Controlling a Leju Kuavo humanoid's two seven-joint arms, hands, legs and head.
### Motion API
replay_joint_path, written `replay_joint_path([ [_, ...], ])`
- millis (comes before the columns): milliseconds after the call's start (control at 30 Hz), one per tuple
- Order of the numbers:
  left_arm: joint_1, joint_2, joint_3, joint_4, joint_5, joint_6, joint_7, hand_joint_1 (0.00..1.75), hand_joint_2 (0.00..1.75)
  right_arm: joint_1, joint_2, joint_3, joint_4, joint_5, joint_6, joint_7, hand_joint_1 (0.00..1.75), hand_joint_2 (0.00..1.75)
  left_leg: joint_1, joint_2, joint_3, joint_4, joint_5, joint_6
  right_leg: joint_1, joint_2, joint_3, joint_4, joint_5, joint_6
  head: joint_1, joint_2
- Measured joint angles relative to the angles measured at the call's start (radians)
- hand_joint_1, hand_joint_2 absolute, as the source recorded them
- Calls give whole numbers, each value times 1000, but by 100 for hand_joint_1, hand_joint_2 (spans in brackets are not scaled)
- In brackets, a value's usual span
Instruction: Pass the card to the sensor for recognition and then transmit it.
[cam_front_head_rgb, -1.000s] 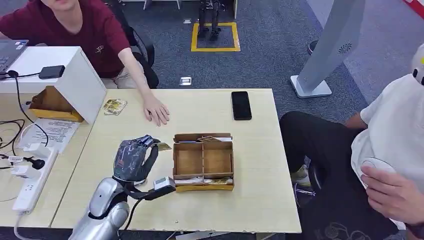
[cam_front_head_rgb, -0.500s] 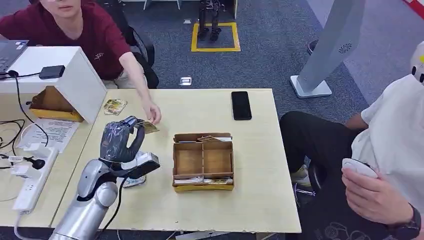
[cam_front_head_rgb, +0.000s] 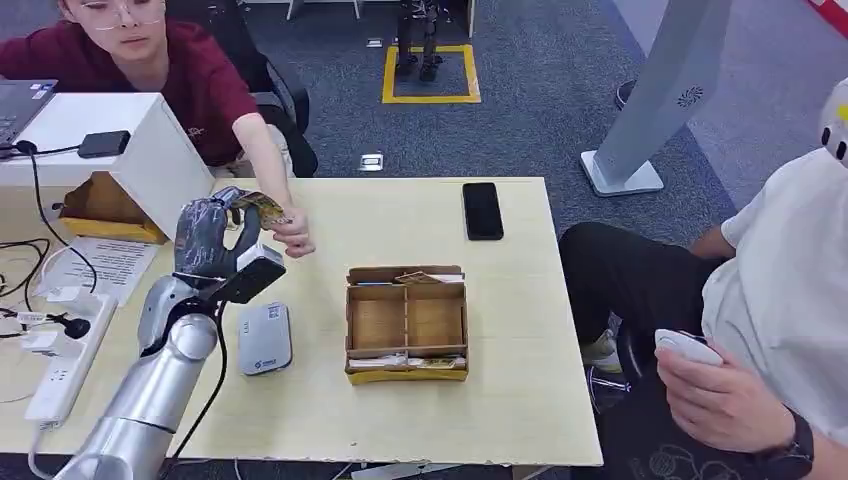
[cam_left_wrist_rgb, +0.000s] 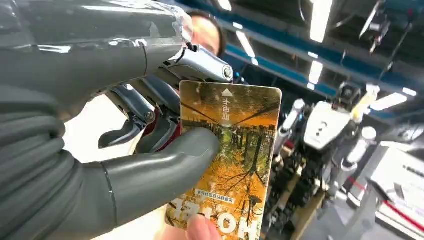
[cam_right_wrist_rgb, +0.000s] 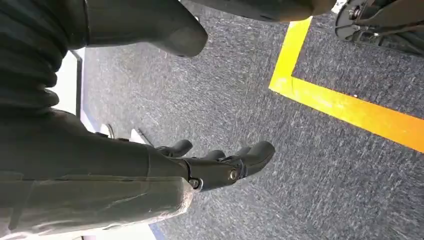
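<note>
We note one flat grey sensor (cam_front_head_rgb: 265, 338) on the pale wooden bench (cam_front_head_rgb: 500, 330), beside one compartmented wooden box (cam_front_head_rgb: 406, 322). At eleven o'clock, the left hand (cam_front_head_rgb: 205, 238) pinches one glossy rectangular card (cam_left_wrist_rgb: 230, 160) between thumb and fingers, a person's hand (cam_front_head_rgb: 292, 236) touching its far edge. The right hand (cam_right_wrist_rgb: 215, 165) hangs with fingers loosely spread over carpet.

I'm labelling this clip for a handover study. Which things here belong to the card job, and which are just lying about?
Part of the job:
- card, pinched by the left hand
- sensor on the table
- person's hand touching the card

Lying about:
- black phone
- wooden tray
- loose cards
- power strip
</note>
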Motion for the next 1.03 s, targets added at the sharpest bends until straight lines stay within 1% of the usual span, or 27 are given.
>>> replay_joint_path([
  [200,-57,-11,40,92,-7,28,0,175,175,-1,0,0,0,9,5,-1,0,175,0,0,0,0,0,0,0,0,0,0,0,0,0,0],
  [333,-71,-16,63,140,-30,59,-9,175,175,-2,0,0,0,13,8,0,0,175,0,0,0,0,0,0,0,1,0,0,0,0,0,0],
  [500,-74,-19,72,172,-51,74,-12,175,175,-4,0,0,0,13,9,1,0,175,0,0,0,0,0,0,0,1,0,0,0,0,0,0],
  [767,-76,-23,77,199,-57,76,-12,175,175,-5,0,0,0,13,9,1,0,175,0,0,0,0,0,0,0,0,0,0,0,0,0,0],
  [800,-76,-24,77,201,-61,76,-12,33,175,-5,0,0,0,14,9,2,0,175,0,0,0,0,0,0,0,1,0,0,0,0,0,0],
  [833,-76,-24,77,203,-64,76,-12,0,175,-5,0,0,0,14,9,2,0,175,0,0,0,0,0,0,0,1,0,0,0,0,0,0],
  [1033,-76,-35,77,215,-85,84,-6,0,175,-5,0,0,0,15,9,3,0,175,0,0,0,0,0,0,0,1,0,0,0,0,0,0],
])
